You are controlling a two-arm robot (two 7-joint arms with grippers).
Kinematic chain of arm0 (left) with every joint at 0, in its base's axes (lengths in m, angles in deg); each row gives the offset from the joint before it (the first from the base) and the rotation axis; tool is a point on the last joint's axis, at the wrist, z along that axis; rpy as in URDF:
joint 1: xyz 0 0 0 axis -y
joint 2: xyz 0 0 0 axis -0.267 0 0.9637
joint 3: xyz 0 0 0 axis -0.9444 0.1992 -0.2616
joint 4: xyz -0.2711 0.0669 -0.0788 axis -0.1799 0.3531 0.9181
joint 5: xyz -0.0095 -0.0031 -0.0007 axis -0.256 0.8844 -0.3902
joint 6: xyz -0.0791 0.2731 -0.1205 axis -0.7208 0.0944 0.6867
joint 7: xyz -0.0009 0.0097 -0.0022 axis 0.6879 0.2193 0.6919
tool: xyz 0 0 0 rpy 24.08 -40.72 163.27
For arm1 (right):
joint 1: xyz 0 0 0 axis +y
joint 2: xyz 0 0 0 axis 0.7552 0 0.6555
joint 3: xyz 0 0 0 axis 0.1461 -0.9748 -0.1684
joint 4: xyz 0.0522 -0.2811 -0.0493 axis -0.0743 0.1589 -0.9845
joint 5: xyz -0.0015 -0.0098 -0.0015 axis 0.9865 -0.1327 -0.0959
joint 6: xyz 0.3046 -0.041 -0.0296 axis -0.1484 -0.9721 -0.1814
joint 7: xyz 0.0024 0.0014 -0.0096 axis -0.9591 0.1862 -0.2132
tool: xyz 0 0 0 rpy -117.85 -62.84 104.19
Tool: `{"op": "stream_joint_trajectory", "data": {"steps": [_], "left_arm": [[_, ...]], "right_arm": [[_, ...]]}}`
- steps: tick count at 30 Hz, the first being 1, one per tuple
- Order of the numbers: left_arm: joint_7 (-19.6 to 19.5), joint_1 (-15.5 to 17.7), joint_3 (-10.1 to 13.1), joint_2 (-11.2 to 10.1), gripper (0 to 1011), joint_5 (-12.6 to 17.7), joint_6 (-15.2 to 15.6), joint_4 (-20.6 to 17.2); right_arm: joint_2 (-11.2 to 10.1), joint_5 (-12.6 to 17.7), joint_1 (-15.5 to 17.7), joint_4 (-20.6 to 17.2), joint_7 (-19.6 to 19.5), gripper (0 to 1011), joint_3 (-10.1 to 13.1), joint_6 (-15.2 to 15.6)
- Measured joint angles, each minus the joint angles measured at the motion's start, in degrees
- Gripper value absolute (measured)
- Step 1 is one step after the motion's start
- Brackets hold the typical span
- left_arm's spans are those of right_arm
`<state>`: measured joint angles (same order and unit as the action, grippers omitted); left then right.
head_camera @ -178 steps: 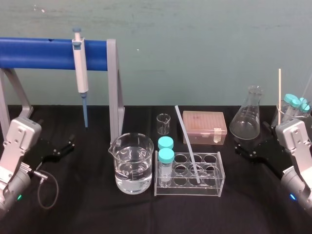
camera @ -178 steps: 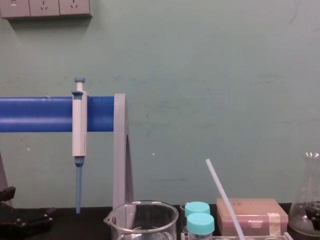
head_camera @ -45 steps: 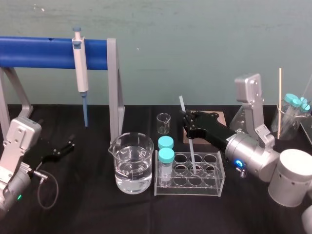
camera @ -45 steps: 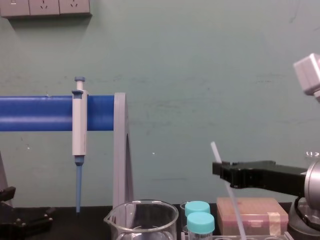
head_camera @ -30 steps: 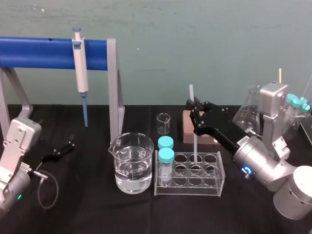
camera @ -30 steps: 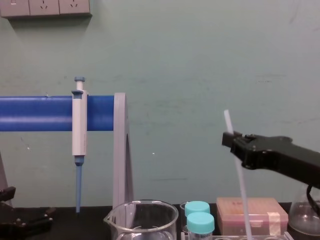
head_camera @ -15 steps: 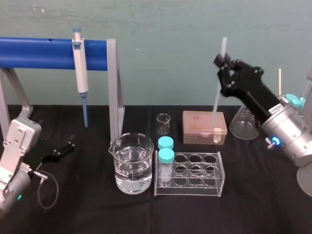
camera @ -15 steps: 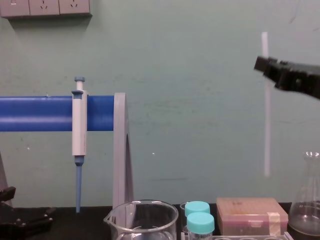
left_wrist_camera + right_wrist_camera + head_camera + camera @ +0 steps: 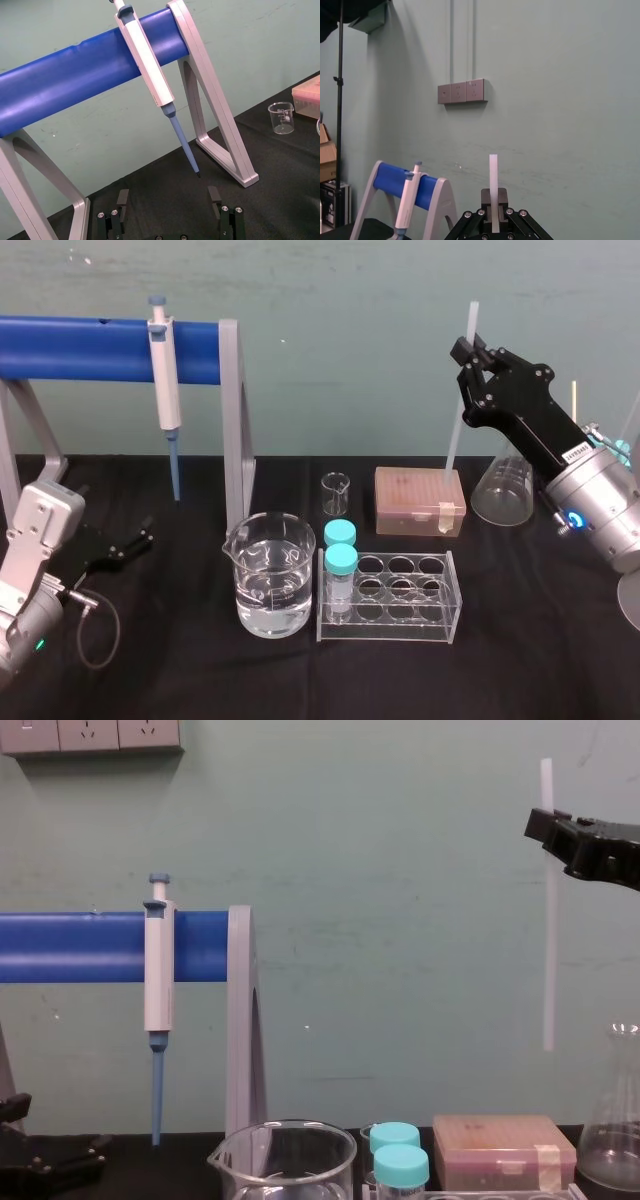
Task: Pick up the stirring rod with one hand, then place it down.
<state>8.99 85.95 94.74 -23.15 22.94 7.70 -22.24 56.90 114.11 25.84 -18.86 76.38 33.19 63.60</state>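
**Green wall behind, rod in the air**

Black tabletop (image 9: 530, 640) lies well below my right pincer (image 9: 466, 358). Its jaws are closed tight on the stirring rod (image 9: 453, 435) near the upper end. A short stub stands above them, and the rest hangs below, nearly upright, its tip clear above the pink box (image 9: 420, 502). The rod looks thin, straight and translucent white. The lift seems done. Next, I judge, comes lowering it to a bare patch and letting go. My left pincer (image 9: 168, 212) sits parked far off, jaws apart.

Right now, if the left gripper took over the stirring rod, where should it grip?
Probably the bare lower stretch of the stirring rod, below the right gripper pinching it near the top. Come from the side, jaws level: it hangs upright, thin and straight.
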Motion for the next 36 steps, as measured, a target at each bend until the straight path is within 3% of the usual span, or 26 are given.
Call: {"op": "stream_joint_trajectory", "data": {"steps": [16, 36], "left_arm": [[0.0, 0.0, 0.0, 0.0, 1000, 0.0, 0.0, 0.0], [0.0, 0.0, 0.0, 0.0, 1000, 0.0, 0.0, 0.0]], "right_arm": [[0.3, 1.3, -1.6, 3.3, 1.8, 69, -1.4, 2.1], [0.2, 2.3, -2.7, 4.9, 2.4, 70, -2.5, 2.0]]}}
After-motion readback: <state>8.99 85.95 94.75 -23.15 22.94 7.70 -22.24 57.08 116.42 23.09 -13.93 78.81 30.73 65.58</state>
